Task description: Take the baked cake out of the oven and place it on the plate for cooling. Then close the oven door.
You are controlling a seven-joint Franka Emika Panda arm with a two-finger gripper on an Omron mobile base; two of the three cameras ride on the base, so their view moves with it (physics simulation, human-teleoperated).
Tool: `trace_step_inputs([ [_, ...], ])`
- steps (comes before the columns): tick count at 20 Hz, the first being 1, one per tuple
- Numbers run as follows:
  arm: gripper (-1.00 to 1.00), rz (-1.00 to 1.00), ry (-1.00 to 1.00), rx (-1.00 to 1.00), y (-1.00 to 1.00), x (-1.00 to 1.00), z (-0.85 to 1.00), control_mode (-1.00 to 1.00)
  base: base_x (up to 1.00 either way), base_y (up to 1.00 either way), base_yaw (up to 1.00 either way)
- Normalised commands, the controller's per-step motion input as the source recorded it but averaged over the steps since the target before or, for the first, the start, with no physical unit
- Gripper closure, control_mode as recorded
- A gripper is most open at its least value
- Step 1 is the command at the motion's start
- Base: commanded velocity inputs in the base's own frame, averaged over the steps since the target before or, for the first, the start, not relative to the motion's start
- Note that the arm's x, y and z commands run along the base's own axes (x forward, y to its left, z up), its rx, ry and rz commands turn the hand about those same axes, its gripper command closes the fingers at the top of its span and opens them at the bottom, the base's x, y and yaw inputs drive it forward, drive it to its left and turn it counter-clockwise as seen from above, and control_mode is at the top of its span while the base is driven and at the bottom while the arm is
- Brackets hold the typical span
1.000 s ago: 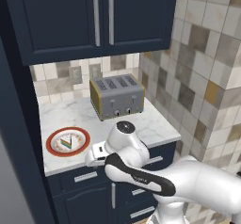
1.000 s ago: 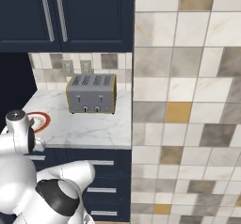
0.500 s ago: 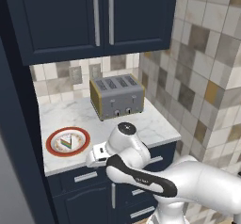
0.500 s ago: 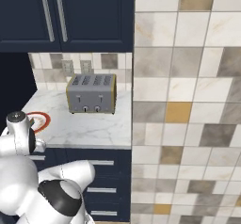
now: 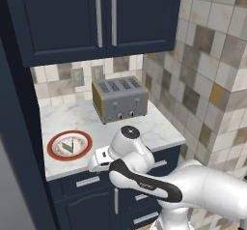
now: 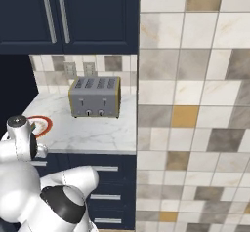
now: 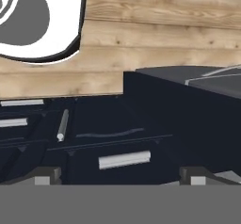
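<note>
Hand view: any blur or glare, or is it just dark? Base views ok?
Hand view: sharp, no glare, but the navy cabinet fronts read very dark. Left base view: evenly lit, plate crisp. Right base view: flat light, toaster casts no visible shadow.

A home kitchen is shown. A marble counter [image 5: 159, 132] is set between dark blue wall cupboards [image 5: 96, 19] and drawers [image 6: 105, 182] with silver handles. A grey four-slot toaster [image 5: 119, 98] and a red-rimmed plate [image 5: 70, 145] with a printed design are seen on it, backed by mottled tiles [image 6: 195, 104]. A wooden floor [image 7: 155, 39] is seen below.
</note>
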Motion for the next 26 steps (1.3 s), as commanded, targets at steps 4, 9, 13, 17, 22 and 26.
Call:
trace_step_inputs([
  [4,-1.0,0.08,0.0,-0.03,-0.02,-0.47,-0.05,-1.0,0.0,0.0,0.0],
  [9,-1.0,0.14,-0.03,0.0,-0.03,-0.7,-0.04,-1.0,0.0,0.0,0.0],
  [13,-1.0,0.17,-0.04,0.0,-0.07,-0.49,-0.02,-1.0,0.0,0.0,0.0],
  [17,-1.0,0.05,0.02,-0.02,-0.01,-0.18,-0.04,-1.0,0.0,0.0,0.0],
  [22,-1.0,0.0,0.0,0.0,0.0,0.0,0.0,-1.0,0.0,0.0,0.0],
  [26,-1.0,0.0,0.0,0.0,0.0,0.0,0.0,-1.0,0.0,0.0,0.0],
])
